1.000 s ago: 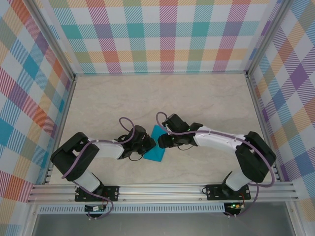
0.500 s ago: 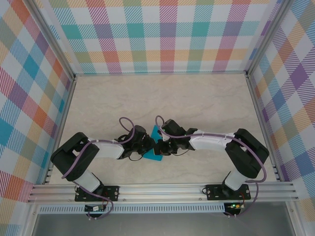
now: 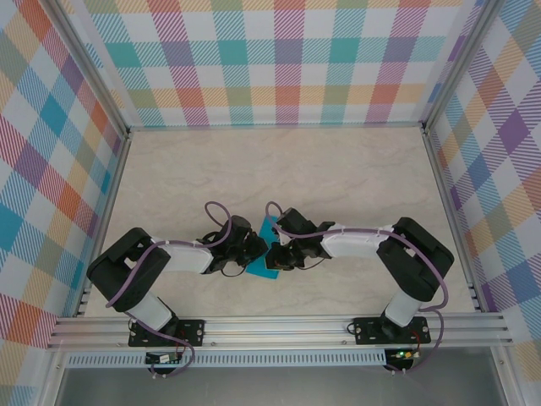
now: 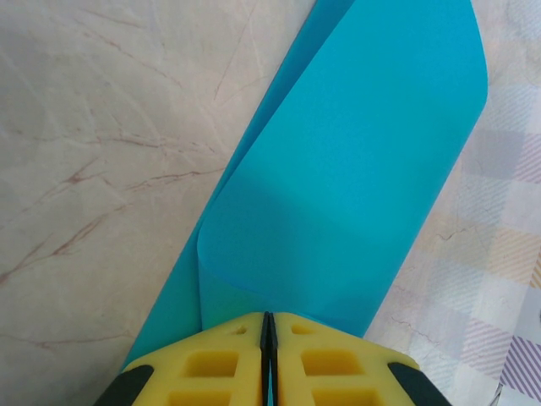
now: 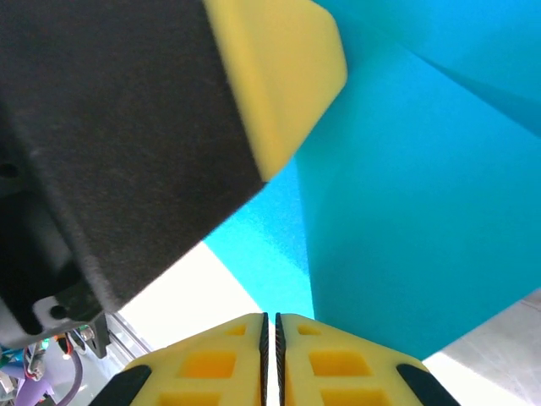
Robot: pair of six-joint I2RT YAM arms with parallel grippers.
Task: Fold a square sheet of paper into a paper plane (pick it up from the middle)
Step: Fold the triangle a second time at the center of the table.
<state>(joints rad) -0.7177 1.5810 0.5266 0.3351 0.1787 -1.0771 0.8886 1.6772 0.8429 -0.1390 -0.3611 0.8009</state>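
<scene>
So the teal square sheet of paper (image 3: 259,268), doubled over on itself, sits a little way past the front rail (image 3: 270,326), roughly halfway along it, over the marble-look table (image 3: 279,169). The left gripper (image 4: 268,317) is pinched tight on one edge of the sheet and the right gripper (image 5: 270,320) is nearly closed by the opposite edge. They're so close that the left one's yellow finger (image 5: 279,76) and black body block the upper left of the right wrist view. Plaid walls (image 3: 287,59) box in the table on the sides away from the rail.
</scene>
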